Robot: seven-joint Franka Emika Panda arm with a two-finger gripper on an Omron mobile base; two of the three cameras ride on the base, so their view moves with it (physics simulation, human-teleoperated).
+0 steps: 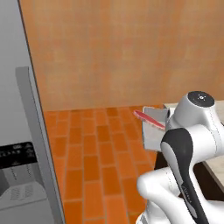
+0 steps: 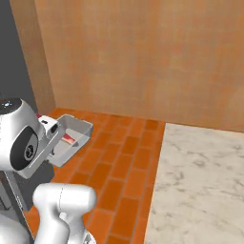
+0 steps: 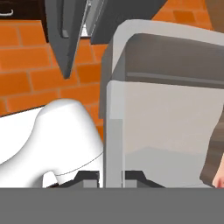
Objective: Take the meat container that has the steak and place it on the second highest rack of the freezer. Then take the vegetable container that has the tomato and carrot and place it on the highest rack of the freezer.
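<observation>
My gripper (image 3: 111, 177) is shut on the side wall of the grey meat container (image 3: 175, 113) and holds it in the air above the brick floor. The same container (image 1: 154, 129) shows beside my arm's upper joint in the left base view, with the pink-red steak (image 1: 146, 119) lying in it. In the right base view the container (image 2: 76, 128) hangs to the left, and the steak (image 2: 69, 139) is partly seen inside. The grey freezer (image 1: 30, 131) stands at the left. The tub with the tomato and carrot is out of view.
A marble counter (image 2: 200, 181) runs along the right, over a dark cabinet. An orange wall (image 1: 113, 52) closes the back. Orange brick floor (image 1: 96, 153) lies between the freezer and the counter. A grey door edge (image 3: 65, 35) hangs at the top of the hand view.
</observation>
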